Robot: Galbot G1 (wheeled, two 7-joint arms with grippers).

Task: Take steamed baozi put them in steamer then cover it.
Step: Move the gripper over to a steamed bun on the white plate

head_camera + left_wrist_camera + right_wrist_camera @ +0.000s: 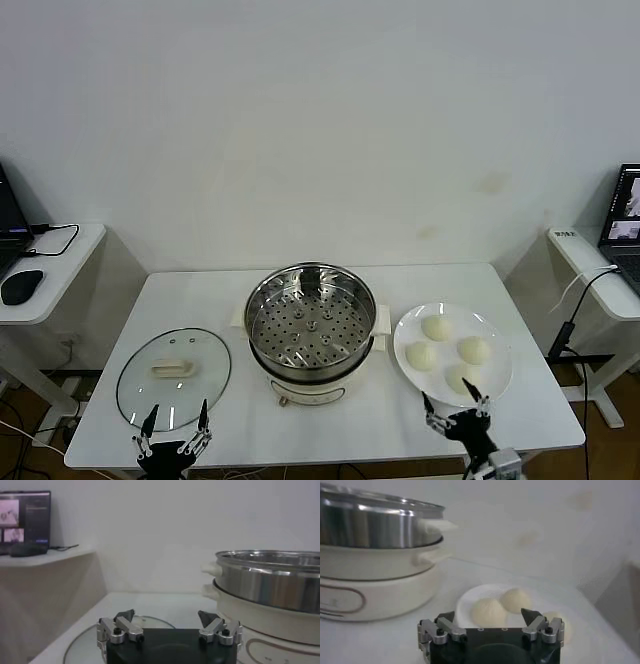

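While both grippers, left (176,423) and right (456,404), hover spread, four steamed baozi (436,327) sit beside one steamer (311,315).

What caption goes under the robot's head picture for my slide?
Empty steamer mid-table, glass lid to its left, four baozi on a plate to its right, both grippers open at the near edge.

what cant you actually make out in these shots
- Head view: part of the nearest baozi sits behind the right gripper.
- Right wrist view: the right gripper's body covers the near plate rim.
- Left wrist view: the glass lid is cut off; the left gripper hides its handle.
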